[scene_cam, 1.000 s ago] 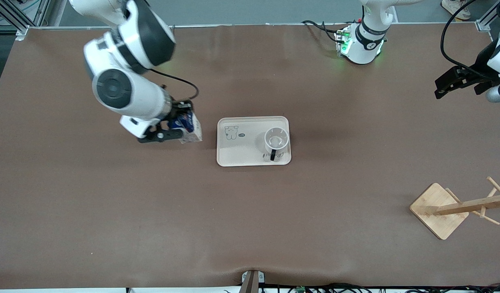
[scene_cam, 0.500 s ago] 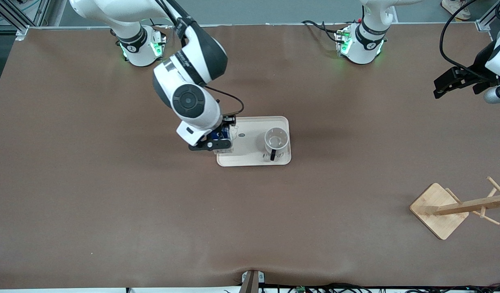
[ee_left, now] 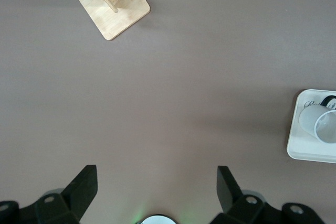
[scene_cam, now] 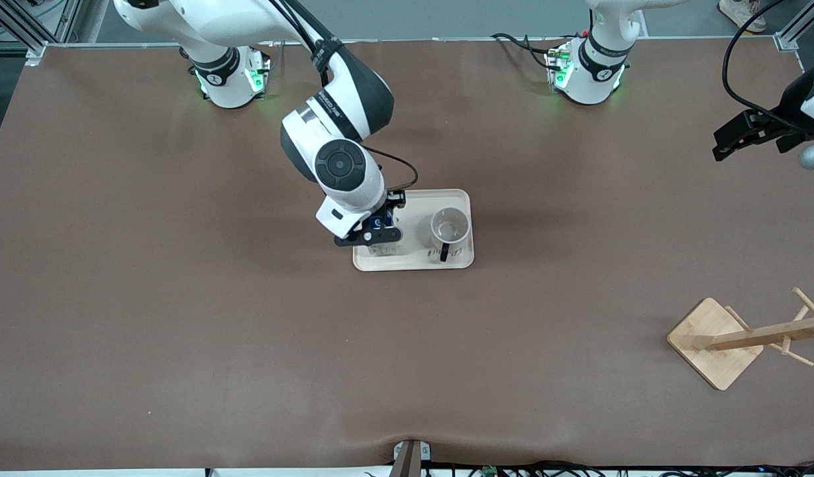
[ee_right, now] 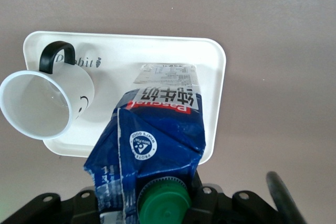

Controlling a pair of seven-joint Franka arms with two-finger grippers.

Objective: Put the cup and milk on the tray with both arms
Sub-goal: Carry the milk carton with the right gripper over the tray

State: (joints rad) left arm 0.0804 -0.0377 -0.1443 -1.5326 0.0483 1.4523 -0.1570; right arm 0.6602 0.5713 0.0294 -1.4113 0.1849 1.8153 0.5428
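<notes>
The right gripper (scene_cam: pixel 379 230) was clamped on the milk (scene_cam: pixel 382 246) over the tray (scene_cam: pixel 413 261), beside the cup (scene_cam: pixel 450 230) standing on it. The left gripper (scene_cam: pixel 738 139) waited, fingers spread, empty, over the table's left-arm end.

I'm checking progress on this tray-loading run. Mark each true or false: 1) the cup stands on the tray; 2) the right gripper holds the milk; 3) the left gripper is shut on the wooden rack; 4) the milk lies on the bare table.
1) True: the cup stands on the tray.
2) True: the right gripper is shut on the milk.
3) False: the left gripper is open, empty, apart from the wooden rack.
4) False: the milk is held over the tray.
</notes>
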